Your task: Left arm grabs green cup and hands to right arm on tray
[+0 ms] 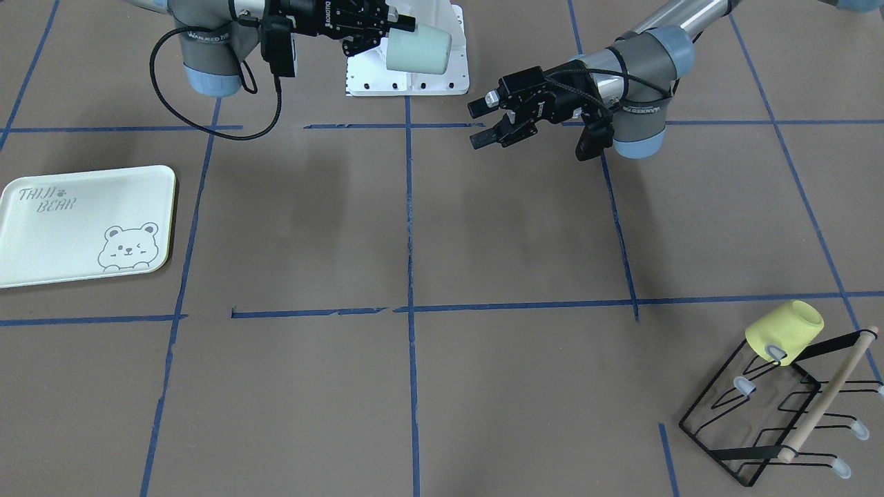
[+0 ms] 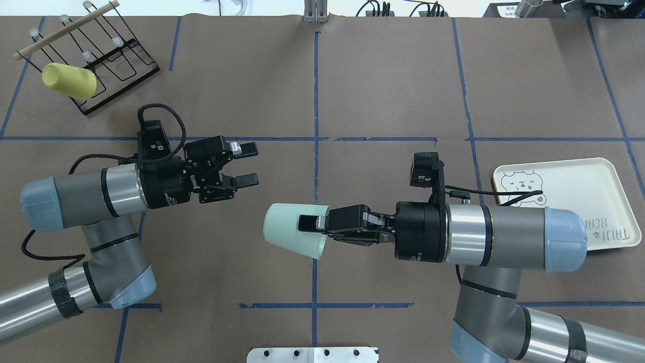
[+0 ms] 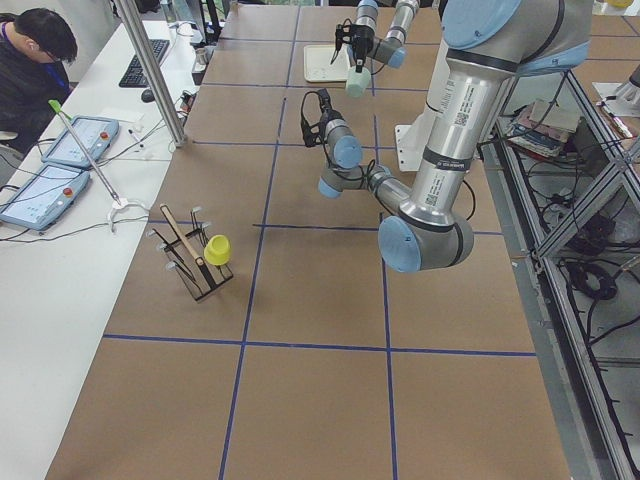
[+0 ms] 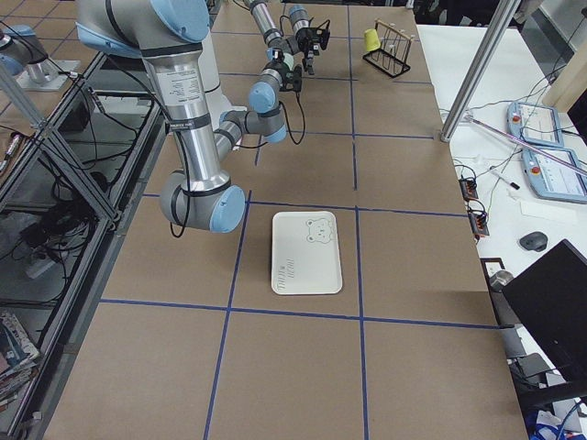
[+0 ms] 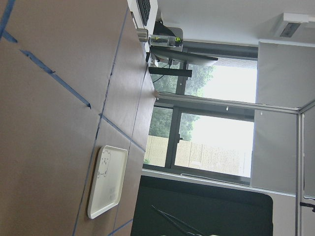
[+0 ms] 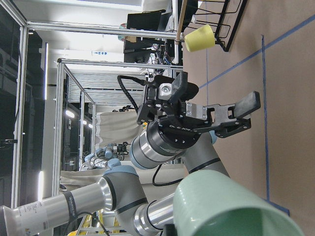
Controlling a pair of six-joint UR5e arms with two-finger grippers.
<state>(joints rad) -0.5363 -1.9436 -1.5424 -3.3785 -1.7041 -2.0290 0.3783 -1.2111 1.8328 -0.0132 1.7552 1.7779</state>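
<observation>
Your right pincer [image 2: 305, 225] is pinching the green cup [image 2: 292, 229] at its rim end and holds it on its side above the tabletop [image 2: 383, 75]. One black finger lies along the outside of the cup's wall. The other finger you cannot make out in the overhead view. The cup's wide mouth faces back toward the pincer's wrist, and its pale flat bottom points straight out ahead of the fingertips.

Your left pincer [image 2: 256, 163] is spread wide with nothing between its fingers. It sits ahead of the right pincer, past the cup's bottom and off to one side, near the cup but clearly apart from it. From the right wrist camera you look past the cup's wall at those parted fingers [image 6: 246, 102].

The tray [image 2: 594, 191] lies flat on the tabletop behind the right pincer, back past the wrist of the right arm [image 2: 514, 234] and partly under it in the overhead view.

Behind the left pincer and out past the left arm [image 2: 90, 194], a yellow cup [image 2: 69, 80] hangs on a black wire rack [image 2: 115, 53].
</observation>
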